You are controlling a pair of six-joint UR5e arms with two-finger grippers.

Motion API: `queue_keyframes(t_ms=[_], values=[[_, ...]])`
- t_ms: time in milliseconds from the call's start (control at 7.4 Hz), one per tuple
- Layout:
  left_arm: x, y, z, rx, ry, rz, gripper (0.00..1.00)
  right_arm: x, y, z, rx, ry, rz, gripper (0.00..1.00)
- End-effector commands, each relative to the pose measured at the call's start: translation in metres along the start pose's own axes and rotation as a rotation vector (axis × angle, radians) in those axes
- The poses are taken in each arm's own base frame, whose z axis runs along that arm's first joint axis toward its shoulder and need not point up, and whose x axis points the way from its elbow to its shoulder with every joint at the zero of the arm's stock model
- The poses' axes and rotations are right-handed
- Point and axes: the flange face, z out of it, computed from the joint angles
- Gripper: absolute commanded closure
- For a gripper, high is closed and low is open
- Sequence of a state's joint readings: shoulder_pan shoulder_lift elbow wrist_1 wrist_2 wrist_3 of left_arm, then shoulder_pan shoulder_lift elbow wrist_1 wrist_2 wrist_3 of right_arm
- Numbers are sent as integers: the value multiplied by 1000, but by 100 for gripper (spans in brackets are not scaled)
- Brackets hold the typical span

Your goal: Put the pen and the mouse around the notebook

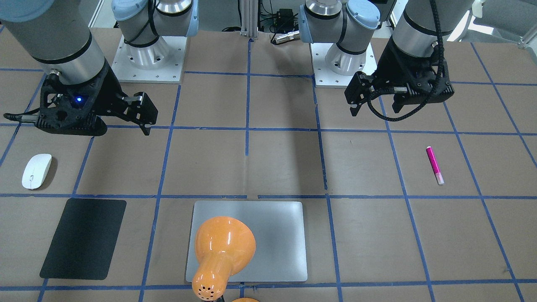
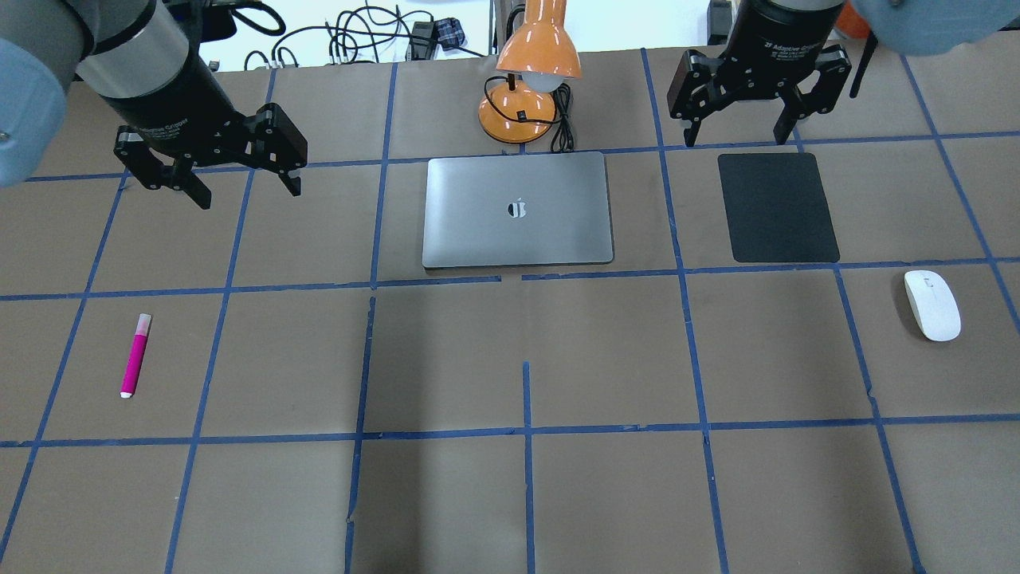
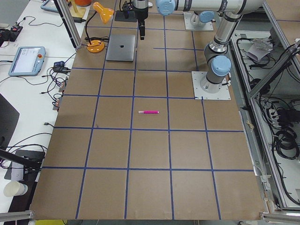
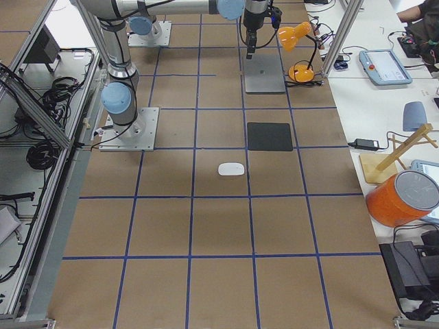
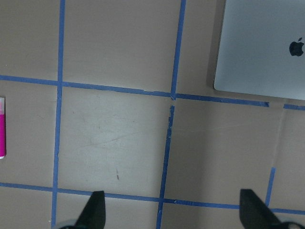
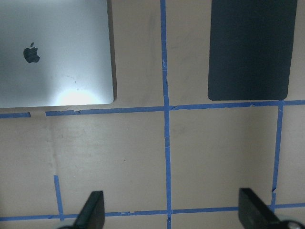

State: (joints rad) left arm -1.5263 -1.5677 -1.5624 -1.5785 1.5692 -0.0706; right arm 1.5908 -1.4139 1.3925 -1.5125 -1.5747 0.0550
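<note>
The silver notebook (image 2: 518, 209) lies flat at the far middle of the table, partly hidden by the lamp in the front-facing view (image 1: 277, 235). On the robot's left lies the pink pen (image 2: 135, 355) (image 1: 434, 165), alone on the brown paper. At the far right rests the white mouse (image 2: 931, 304) (image 1: 36, 170). My left gripper (image 2: 249, 194) hovers open and empty, left of the notebook and beyond the pen. My right gripper (image 2: 737, 137) is open and empty too, by the near edge of the black pad. The left wrist view catches the pen (image 5: 2, 129) at its left edge.
A matte black pad (image 2: 777, 207) lies right of the notebook, between it and the mouse. An orange desk lamp (image 2: 526, 88) with its cable stands just behind the notebook. Blue tape lines grid the brown table cover. Both arm bases sit at the robot's edge.
</note>
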Motion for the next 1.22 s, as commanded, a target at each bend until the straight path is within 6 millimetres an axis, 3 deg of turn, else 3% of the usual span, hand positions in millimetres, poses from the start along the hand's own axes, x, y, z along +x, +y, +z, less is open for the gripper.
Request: queue_keyframes(t_ms=[0, 270, 405, 676, 811, 946, 1081], values=[[0, 0, 0, -1, 0, 2, 0, 3, 0, 2, -12, 9, 8, 0], [-3, 3, -4, 8, 0, 5, 0, 1, 1, 2, -8, 17, 6, 0], [-21, 1, -8, 15, -6, 27, 0, 0, 1, 2, -1, 12, 3, 0], [-96, -7, -7, 6, 3, 121, 0, 22, -5, 22, -41, 15, -32, 0], [-128, -9, -5, -6, 2, 173, 0, 67, -12, 47, -56, 4, -36, 0], [-169, -10, -2, -15, 8, 207, 0, 129, -20, 84, -46, -8, -63, 0], [-204, -5, 15, -43, 24, 243, 0, 190, -17, 127, 11, -2, -129, 0]])
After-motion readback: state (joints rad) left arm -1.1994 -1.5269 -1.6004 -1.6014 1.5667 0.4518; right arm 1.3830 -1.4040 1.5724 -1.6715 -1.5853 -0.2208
